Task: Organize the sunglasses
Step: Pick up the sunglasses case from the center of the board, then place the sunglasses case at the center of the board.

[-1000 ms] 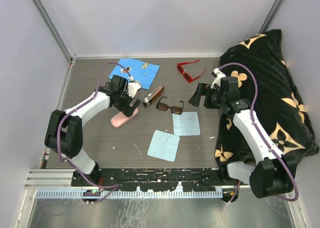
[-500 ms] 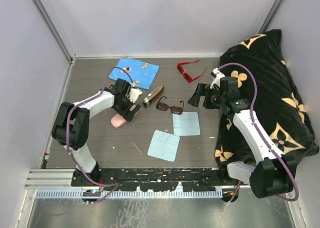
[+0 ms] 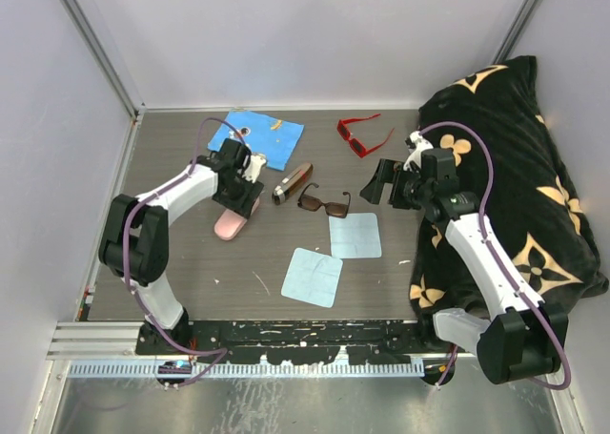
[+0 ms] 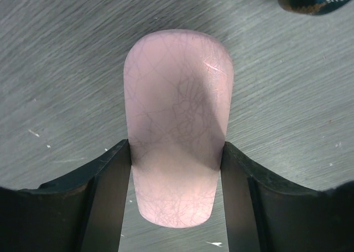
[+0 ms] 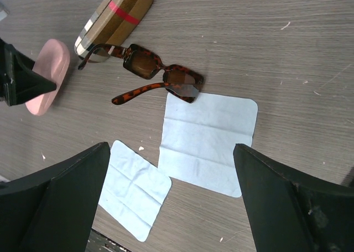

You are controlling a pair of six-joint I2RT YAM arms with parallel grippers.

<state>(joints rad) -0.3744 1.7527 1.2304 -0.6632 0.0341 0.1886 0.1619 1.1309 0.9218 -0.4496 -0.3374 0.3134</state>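
Looking at your left gripper (image 4: pixel 176 152) first: its jaws are pinching the pink case (image 4: pixel 177 97), one finger (image 4: pixel 105 202) flat against each long side, with the case's rounded end sticking out past the fingertips and the whole thing lying on the table (image 4: pixel 61 69). So that hand has a case, not glasses. Your right gripper (image 5: pixel 171 148) has its jaws spread as wide as they go, nothing between them, hanging above the tabletop. Straight out ahead of that open gap you've got the brown sunglasses (image 5: pixel 160 75), arms unfolded, one lens corner sitting on the edge of a pale blue cloth (image 5: pixel 207 144) that lies right below the gap. A second cloth (image 5: pixel 138 191) sits nearer the one finger, and the slim brown case (image 5: pixel 113 16) is just past the glasses, not quite touching them. The red sunglasses (image 3: pixel 360 134) are further off beyond the right jaws, well apart from the brown pair, arms open too
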